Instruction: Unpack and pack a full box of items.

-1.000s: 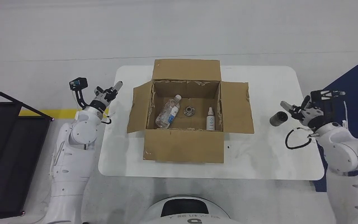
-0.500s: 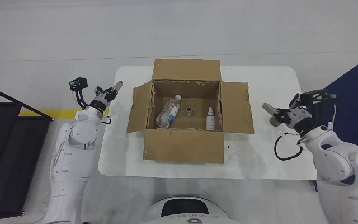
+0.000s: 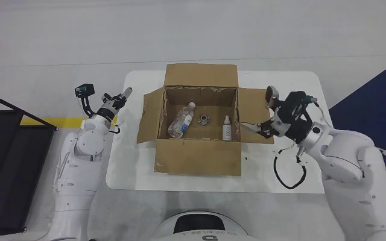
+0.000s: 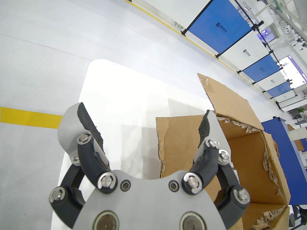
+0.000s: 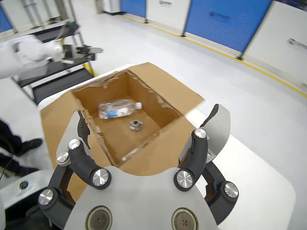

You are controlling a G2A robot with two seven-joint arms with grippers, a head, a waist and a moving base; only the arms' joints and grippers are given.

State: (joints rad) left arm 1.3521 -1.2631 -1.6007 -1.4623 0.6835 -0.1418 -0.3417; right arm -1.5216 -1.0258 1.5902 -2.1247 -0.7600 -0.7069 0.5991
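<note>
White desk (image 3: 289, 162) and pale grey floor set the scene, with blue and white panels along the far wall.

The right gripper (image 3: 260, 110) (image 5: 150, 118) hangs with its jaws spread wide and nothing between them. Directly beneath it lies the folded-out side flap of the open cardboard box (image 3: 199, 155) (image 5: 168, 82). Just past its fingertips, down on the box floor, a small spray bottle (image 3: 227, 128) lies nearest. A round metal fitting (image 3: 205, 118) (image 5: 136, 124) sits a little farther in. A clear water bottle (image 3: 181, 120) (image 5: 117, 111) lies on its side beyond that, farthest from this gripper. The three items lie apart from one another.

The left gripper (image 3: 118, 94) (image 4: 144, 114) is also wide open and empty, held at the desk's left edge with its fingertips over the desk. Ahead of it and to one side stands the box's opposite flap, near but not touching. The box interior lies well beyond its fingertips. A yellow floor line (image 4: 28, 119) runs on the gripper's other side.
</note>
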